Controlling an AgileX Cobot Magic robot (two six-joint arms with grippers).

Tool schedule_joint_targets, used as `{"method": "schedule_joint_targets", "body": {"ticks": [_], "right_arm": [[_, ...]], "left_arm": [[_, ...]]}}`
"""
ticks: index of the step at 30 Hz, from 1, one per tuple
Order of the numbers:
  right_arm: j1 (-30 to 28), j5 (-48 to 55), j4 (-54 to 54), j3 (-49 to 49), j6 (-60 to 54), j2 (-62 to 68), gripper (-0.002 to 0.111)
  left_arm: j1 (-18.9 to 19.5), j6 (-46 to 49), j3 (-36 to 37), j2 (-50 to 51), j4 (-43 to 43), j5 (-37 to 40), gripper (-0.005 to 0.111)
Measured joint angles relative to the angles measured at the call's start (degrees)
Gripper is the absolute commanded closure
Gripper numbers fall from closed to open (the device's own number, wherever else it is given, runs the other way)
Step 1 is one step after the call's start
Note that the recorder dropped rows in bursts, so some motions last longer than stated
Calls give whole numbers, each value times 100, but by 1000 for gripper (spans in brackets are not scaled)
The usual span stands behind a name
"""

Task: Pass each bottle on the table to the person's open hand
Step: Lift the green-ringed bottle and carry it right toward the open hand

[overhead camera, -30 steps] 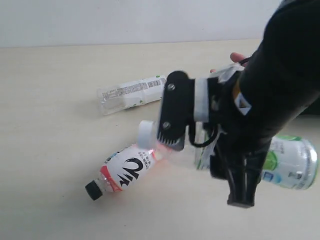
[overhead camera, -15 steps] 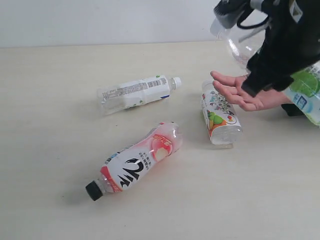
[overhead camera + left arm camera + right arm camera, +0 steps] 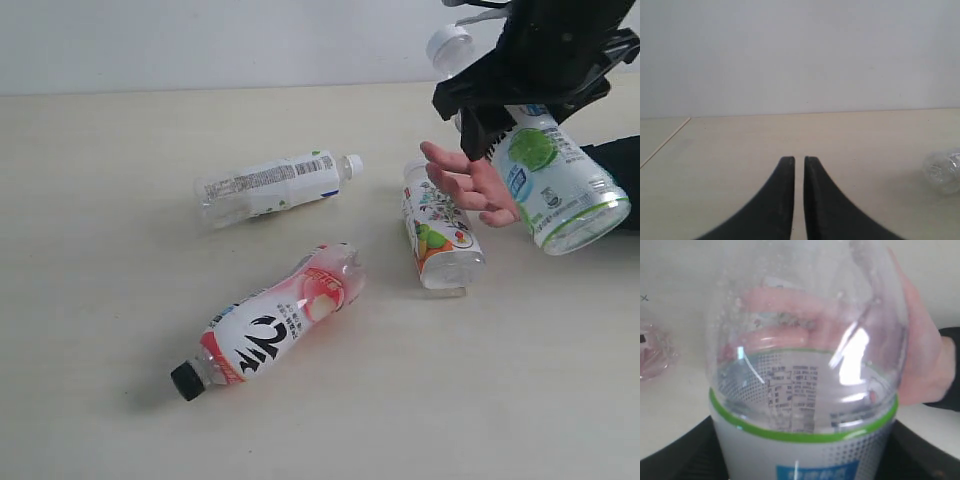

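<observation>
My right gripper [image 3: 525, 85] is shut on the green lime bottle [image 3: 555, 185], which hangs tilted with its white cap up, just over the person's open hand [image 3: 468, 182]. In the right wrist view the lime bottle [image 3: 805, 390] fills the frame, my dark fingers [image 3: 675, 455] flank it, and the hand [image 3: 922, 355] shows behind it. The white-label bottle [image 3: 270, 187], the pink peach bottle [image 3: 270, 335] and the fruit-picture bottle [image 3: 437, 235] lie on the table [image 3: 100, 260]. My left gripper [image 3: 799, 161] is shut on nothing, well above the table [image 3: 715, 150].
The fruit-picture bottle lies right under the person's fingers. A clear bottle end [image 3: 942, 172] shows at the edge of the left wrist view. A pale wall [image 3: 200, 40] stands behind the table. A black sleeve [image 3: 622, 160] comes in from the right.
The right arm swung from over the table's middle up to the far right with the lime bottle, then brought it to the open hand. The other bottles have not moved.
</observation>
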State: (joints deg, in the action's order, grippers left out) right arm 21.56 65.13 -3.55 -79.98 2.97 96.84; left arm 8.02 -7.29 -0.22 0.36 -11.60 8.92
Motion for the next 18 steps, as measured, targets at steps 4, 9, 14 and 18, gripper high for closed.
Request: {"method": "schedule_joint_targets", "body": {"ticks": [4,9,14,18], "right_arm": [[-161,-22,9,-298,-100,439,108],[-326,-22,9,-559,-225,871,108],[-475,-52,9,-606,-236,1116,108],[-497,-130,9,-606,-236,1270,108]], "left_arm": [[0,0,0,0,0,0,97],[0,0,0,0,0,0,97],[0,0,0,0,0,0,97],[0,0,0,0,0,0,97]]}}
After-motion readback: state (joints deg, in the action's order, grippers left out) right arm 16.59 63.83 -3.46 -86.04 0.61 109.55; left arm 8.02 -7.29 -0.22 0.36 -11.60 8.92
